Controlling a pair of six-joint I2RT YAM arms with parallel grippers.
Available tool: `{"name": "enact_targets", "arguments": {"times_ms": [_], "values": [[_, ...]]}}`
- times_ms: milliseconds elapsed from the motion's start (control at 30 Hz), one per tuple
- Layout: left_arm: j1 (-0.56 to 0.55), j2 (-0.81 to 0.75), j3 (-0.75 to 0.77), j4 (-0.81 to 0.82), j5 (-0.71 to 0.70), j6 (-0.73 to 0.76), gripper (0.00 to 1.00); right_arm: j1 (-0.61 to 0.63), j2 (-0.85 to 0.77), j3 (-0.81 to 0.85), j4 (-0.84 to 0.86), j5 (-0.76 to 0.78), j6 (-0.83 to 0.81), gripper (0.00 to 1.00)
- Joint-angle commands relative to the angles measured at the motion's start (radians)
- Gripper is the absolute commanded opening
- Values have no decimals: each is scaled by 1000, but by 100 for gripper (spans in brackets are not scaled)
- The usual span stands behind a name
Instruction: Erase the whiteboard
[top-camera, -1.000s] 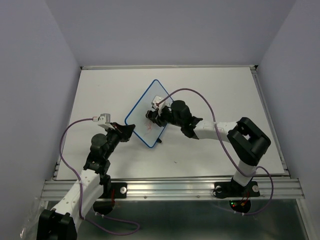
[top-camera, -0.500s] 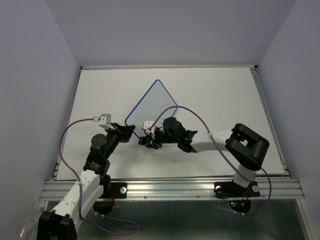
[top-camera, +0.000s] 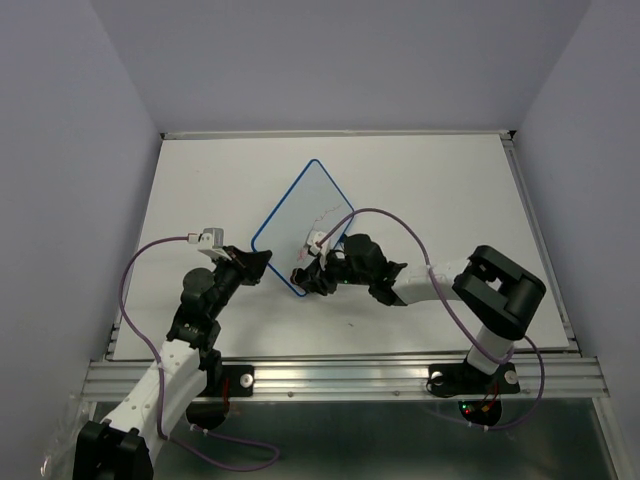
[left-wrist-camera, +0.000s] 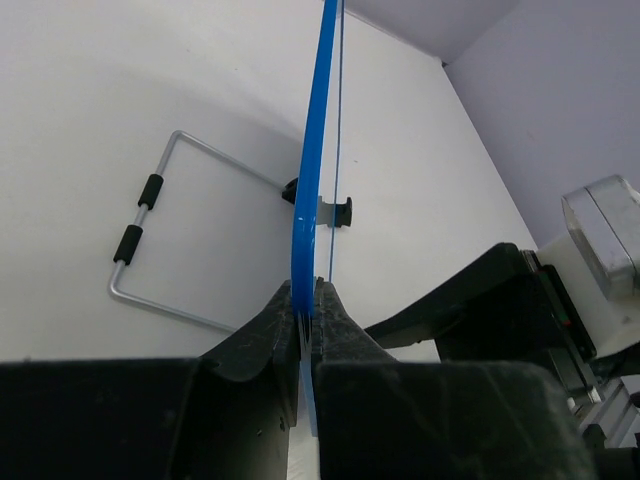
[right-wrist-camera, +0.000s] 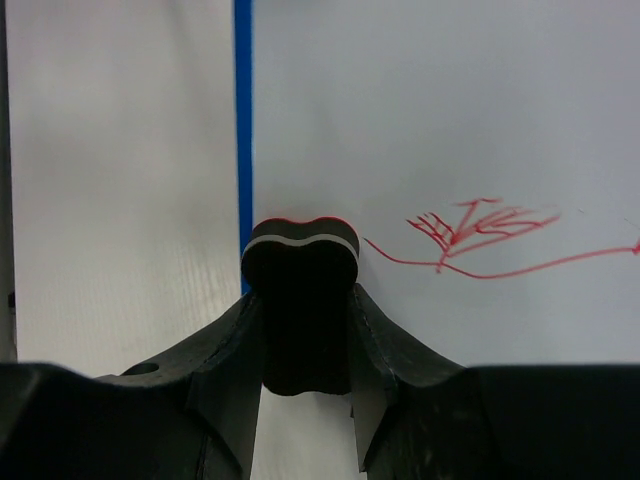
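Right wrist view: right hand (right-wrist-camera: 305, 330) clamps a black eraser (right-wrist-camera: 300, 265) against the whiteboard (right-wrist-camera: 450, 110), mid-bench (top-camera: 420, 180), beside red scribbles (right-wrist-camera: 470, 225). Left hand (left-wrist-camera: 308, 312) pinches its blue frame (left-wrist-camera: 314, 150). Erasing step; next, sweep across the marks.

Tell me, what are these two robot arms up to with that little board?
They are wiping a small whiteboard clean. The left gripper is clamped on the board's blue frame, steadying it. The right gripper holds a small black eraser, which looks pressed against the white surface close to the blue edge. There are red scribbles on the board just beside the eraser, so the job is not finished.
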Motion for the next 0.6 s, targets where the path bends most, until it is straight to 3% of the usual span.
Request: {"name": "enact_targets", "arguments": {"times_ms": [0, 167, 567], "values": [[-10, 5, 13, -48, 8, 24, 0, -68, -18, -10, 30, 13, 49, 1], [-10, 6, 15, -48, 11, 26, 0, -78, -35, -14, 42, -35, 75, 1], [-10, 8, 15, -50, 12, 24, 0, -134, 93, 151, 134, 204, 140, 1]]}}
